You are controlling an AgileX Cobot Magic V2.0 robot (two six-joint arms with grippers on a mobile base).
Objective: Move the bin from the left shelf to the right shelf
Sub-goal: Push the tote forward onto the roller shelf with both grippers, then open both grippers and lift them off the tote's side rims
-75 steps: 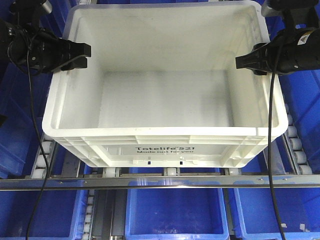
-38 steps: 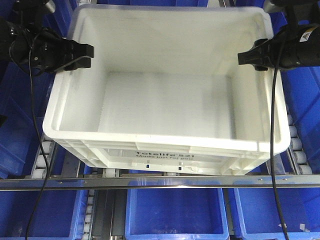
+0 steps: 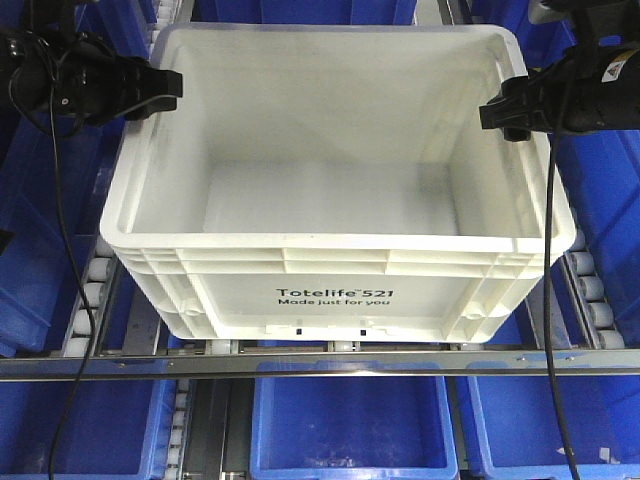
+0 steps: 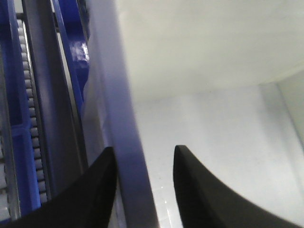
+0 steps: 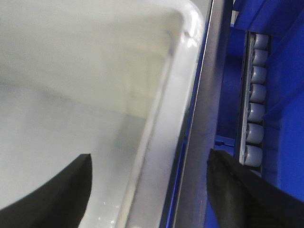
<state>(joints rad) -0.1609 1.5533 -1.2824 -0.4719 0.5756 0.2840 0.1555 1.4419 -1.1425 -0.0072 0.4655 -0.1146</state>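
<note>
The large white rectangular plastic bin [image 3: 335, 190] fills the frame's centre on the roller shelf. The left gripper [image 4: 142, 190] straddles its upper-left rim, the right gripper [image 5: 149, 185] its upper-right rim (fingers spread, neither clamped), both equally near.

White bin [image 3: 340, 290], black lettering, amid blue bins [image 3: 350, 425].

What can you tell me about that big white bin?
The bin is a large white rectangular plastic tote, open-topped and empty, with a ribbed rim and black "Totelife 521 Made just for you" print on its front. It sits upright on a roller shelf among blue bins. The left gripper and right gripper each straddle a side wall, jaws open.
</note>
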